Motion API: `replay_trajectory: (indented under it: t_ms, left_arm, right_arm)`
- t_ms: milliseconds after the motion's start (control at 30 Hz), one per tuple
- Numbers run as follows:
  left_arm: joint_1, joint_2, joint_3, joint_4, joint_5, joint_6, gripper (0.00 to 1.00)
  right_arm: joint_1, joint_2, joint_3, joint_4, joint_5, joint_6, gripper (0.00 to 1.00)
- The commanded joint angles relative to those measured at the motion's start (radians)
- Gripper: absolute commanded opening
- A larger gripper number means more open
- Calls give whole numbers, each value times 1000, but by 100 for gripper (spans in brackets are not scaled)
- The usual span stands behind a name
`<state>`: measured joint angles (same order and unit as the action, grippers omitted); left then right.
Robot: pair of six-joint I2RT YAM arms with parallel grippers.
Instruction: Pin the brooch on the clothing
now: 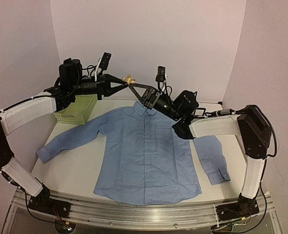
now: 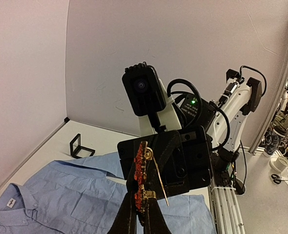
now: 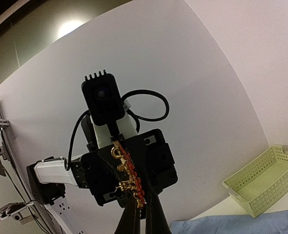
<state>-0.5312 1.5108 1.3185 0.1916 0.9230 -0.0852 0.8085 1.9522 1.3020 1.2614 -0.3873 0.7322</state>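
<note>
Left tool (image 1: pixel 123 83), right tool (image 1: pixel 133 86) both pinching brooch (image 1: pixel 129 78) mid-air; shirt (image 1: pixel 144 151) flat on table (image 1: pixel 75 170); collar label (image 2: pixel 10 203) unreadable.

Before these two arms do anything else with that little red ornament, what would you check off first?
1. Brooch secured: ok. The left end effector and the right end effector both appear shut on it.
2. Pin open: ok. In the left wrist view the gold pin stands off from the brooch body.
3. Blue shirt spread out, front up: ok.
4. Brooch down at the fabric: not ok. It is held in the air, above the collar.
5. Pin tip aimed at the cloth: cannot tell.
</note>
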Motion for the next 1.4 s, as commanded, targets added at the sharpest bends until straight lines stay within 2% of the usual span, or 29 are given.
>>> replay_trajectory:
  t_ms: [0,67,167,233,267,367,533,700,800,967,1067,1200,1367]
  left_arm:
    - [1,-12,83,-120,-176,149,0]
    - [0,-5,119,-245,-345,312,0]
    - [-1,31,170,-424,-677,629,0]
    - [0,100,210,-553,-954,795,0]
    - [1,133,233,-621,-1041,838,0]
    - [8,213,284,-854,-1144,854,0]
    - [10,325,388,-1050,-1111,738,0]
    - [13,422,531,-1124,-936,606,0]
    - [35,482,602,-1161,-814,517,0]
    - [93,570,674,-1178,-622,370,0]
    - [112,608,693,-1153,-543,304,0]
    - [132,639,691,-1088,-485,222,0]
    - [151,654,659,-995,-443,168,0]
  right_arm:
    - [4,-25,-29,22,52,19,11]
    - [-3,-54,-96,8,99,14,28]
    - [-15,-125,-204,-80,183,-35,44]
    - [-19,-173,-278,-194,240,-76,51]
    - [-21,-194,-299,-242,264,-90,52]
    - [-26,-240,-310,-411,310,-130,55]
    - [-34,-204,-123,-737,335,-212,58]
    - [-61,-57,152,-1119,475,-233,70]
    - [-71,65,312,-1284,556,-277,79]
    - [-71,277,526,-1401,702,-328,80]
    - [-71,421,661,-1458,722,-344,79]
    - [-71,552,822,-1498,762,-374,77]
    - [-70,656,916,-1508,788,-407,71]
